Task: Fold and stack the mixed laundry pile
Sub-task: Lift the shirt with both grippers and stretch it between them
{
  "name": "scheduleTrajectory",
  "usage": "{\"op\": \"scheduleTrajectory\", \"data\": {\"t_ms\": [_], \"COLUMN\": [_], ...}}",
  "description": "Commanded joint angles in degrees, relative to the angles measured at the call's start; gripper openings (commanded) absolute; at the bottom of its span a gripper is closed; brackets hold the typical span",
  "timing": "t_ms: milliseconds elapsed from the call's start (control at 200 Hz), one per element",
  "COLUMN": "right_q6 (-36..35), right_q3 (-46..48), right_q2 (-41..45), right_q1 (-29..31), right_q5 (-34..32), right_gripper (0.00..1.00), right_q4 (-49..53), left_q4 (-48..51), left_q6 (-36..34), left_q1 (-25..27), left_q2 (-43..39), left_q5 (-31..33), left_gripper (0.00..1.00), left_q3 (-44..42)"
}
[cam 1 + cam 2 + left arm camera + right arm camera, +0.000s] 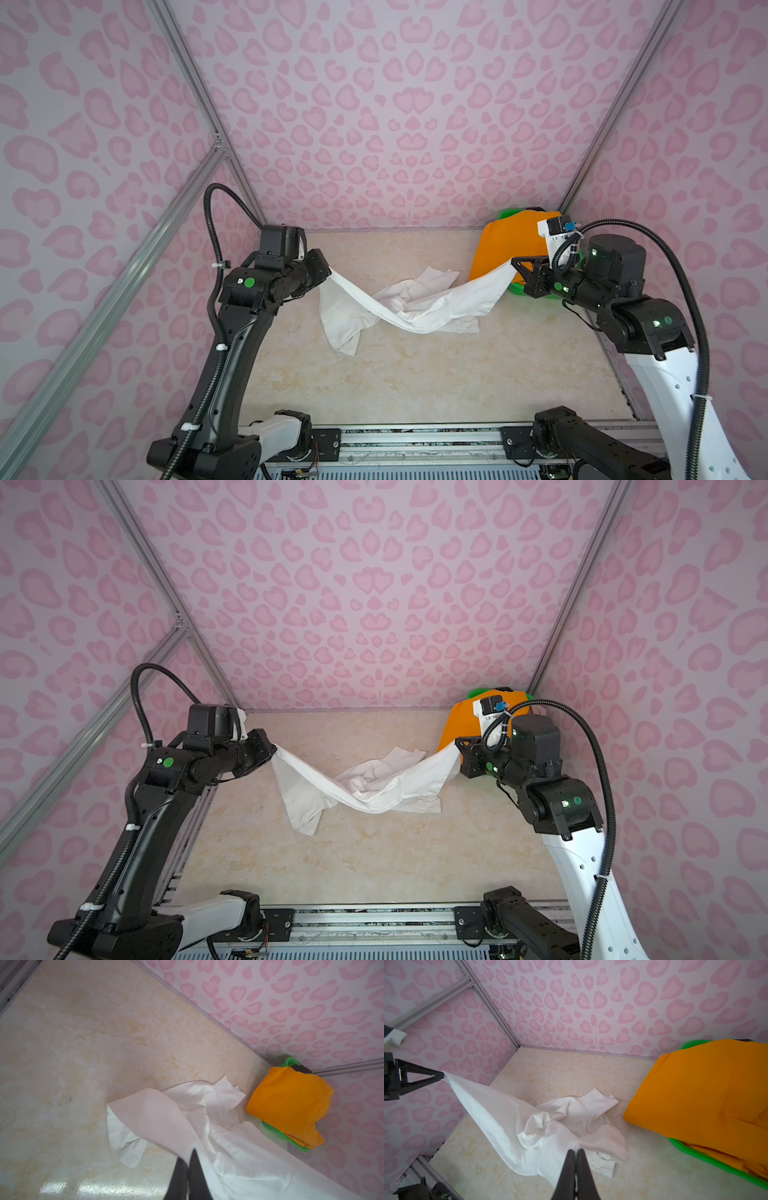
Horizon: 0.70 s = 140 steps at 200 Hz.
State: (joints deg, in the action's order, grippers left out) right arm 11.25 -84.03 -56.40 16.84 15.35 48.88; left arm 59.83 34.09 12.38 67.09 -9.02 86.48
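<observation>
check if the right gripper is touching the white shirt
Touching. The right wrist view shows the right gripper shut on a fold of the white T-shirt, with the cloth pinched between its jaws and lifted off the table.

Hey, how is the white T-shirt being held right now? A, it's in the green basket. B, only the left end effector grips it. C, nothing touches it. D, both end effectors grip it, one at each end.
D: the left end effector and the right end effector are each shut on an edge of the white T-shirt, whose middle sags onto the table.
</observation>
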Motion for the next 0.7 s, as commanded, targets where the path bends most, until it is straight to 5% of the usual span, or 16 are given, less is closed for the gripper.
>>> {"op": "scheduleTrajectory", "data": {"t_ms": [0, 215, 390, 545, 695], "right_q6": [-2.7, -3.6, 0.5, -0.4, -4.2], "right_q3": [0.3, 9.5, 10.8, -15.8, -59.8], "right_q2": [1.8, 0.8, -14.3, -34.7, -49.9], "right_q1": [-0.1, -0.1, -0.1, -0.1, -0.1], "right_q5": [-2.7, -0.1, 3.4, 4.3, 3.8], "right_gripper": [0.0, 0.0, 0.0, 0.0, 0.0], "right_q4": [11.6, 12.2, -10.6, -16.7, -4.5], "left_q4": [10.9, 8.4, -11.8, -7.4, 5.2], "left_q6": [2.0, 5.8, 2.2, -5.3, -4.2], "left_q1": [-0.1, -0.2, -3.1, -8.2, -13.6], "left_q2": [-4.3, -9.0, 7.5, 32.3, 56.6], "left_q5": [1.7, 1.3, 0.3, -0.9, -9.7], "left_gripper": [0.02, 0.02, 0.02, 0.02, 0.02], "left_q3": [-2.8, -16.4, -13.3, 22.7, 82.9]}}
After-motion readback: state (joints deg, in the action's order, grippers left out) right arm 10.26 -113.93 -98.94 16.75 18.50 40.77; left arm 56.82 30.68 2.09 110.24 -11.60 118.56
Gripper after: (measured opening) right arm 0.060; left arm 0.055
